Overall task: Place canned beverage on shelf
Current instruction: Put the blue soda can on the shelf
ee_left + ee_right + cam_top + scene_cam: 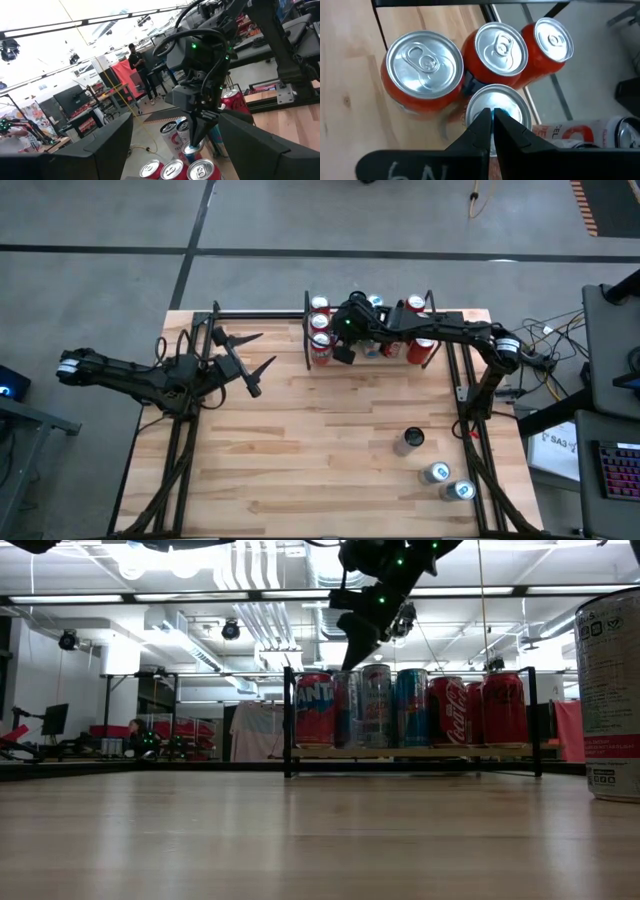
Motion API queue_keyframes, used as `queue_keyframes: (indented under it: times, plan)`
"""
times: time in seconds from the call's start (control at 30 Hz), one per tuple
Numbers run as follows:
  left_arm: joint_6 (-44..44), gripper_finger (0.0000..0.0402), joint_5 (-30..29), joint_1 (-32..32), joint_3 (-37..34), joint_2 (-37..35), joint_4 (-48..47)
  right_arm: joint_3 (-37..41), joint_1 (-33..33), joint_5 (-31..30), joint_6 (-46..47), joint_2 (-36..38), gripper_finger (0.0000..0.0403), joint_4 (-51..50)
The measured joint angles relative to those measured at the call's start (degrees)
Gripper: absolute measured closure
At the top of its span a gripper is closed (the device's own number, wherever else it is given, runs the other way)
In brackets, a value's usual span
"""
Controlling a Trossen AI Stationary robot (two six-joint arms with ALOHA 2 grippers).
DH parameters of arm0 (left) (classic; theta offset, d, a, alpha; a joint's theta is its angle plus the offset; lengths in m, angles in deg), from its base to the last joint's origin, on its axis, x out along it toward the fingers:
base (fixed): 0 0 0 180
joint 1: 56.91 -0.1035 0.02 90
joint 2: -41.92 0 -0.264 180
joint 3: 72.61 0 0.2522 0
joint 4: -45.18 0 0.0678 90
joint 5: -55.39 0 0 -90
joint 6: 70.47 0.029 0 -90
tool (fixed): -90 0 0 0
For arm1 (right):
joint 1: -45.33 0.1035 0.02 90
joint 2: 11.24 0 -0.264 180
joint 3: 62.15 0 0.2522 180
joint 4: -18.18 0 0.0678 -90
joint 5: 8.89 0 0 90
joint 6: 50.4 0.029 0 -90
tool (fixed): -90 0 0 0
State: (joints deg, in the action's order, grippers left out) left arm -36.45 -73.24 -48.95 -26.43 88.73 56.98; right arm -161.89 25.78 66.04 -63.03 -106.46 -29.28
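Note:
The shelf [420, 752], a light-wood board with black rails [306, 330], stands at the table's far edge and holds a cluster of upright cans, red ones [422, 62] and blue-silver ones [410, 705]. My right gripper [492, 120] is shut and points steeply down over the silver top of one can [497, 97] among the red ones at the shelf's left end. My left gripper [268, 348] hovers open and holds nothing over the table's left part, pointing toward the shelf. Three more cans [410, 441] stand loose on the table's near right. My right gripper has its shut fingertips [196, 142] right at the top of the silver can [190, 151], coming slantwise from above. Whether they touch the lid or hang just over it, I cannot tell. The can stands upright on the shelf.
Two of the loose cans [435, 473] [460, 491] stand close together near the right front corner; one [608, 690] looms close to the low camera. Bare tabletop [320, 450] spreads across the middle and the near left. A person [136, 62] stands in the room far behind.

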Motion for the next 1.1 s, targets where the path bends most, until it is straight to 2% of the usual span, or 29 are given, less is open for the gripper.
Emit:
queue_keyframes:
  times: [0.27,0.47,0.57,0.63,0.8,0.97,1.1]
  plan:
    - [0.02,0.0123,-0.5,0.0,0.0,0.0,-0.15,-1.6,0.0,0.02,0.11,0.02,0.0394,0.56]
    - [1.49,0.0123,-5.7,0.0,0.0,0.0,-0.28,-6.27,0.42,2.03,1.68,0.11,0.0394,-10.89]
    - [1.51,0.0123,-5.96,0.0,0.0,0.0,-0.33,-7.59,0.42,5.95,2.57,0.11,0.0394,-14.55]
    - [1.51,0.0123,-5.95,0.0,0.0,0.0,-0.34,-7.66,0.42,6.48,2.41,0.13,0.0394,-15.39]
    - [1.51,0.0123,-5.95,-0.11,0.0,0.0,-0.36,-7.07,0.15,5.84,1.21,-1.44,0.0394,-15.29]
    - [1.51,0.0123,-5.95,-0.14,0.0,0.0,-0.42,-7.08,-0.25,0.79,-0.22,-2.95,0.0394,-14.89]
    - [1.51,0.0123,-5.95,-0.15,0.0,0.0,-0.48,-7.08,-0.7,-0.08,-0.69,-3.17,0.0394,-14.91]
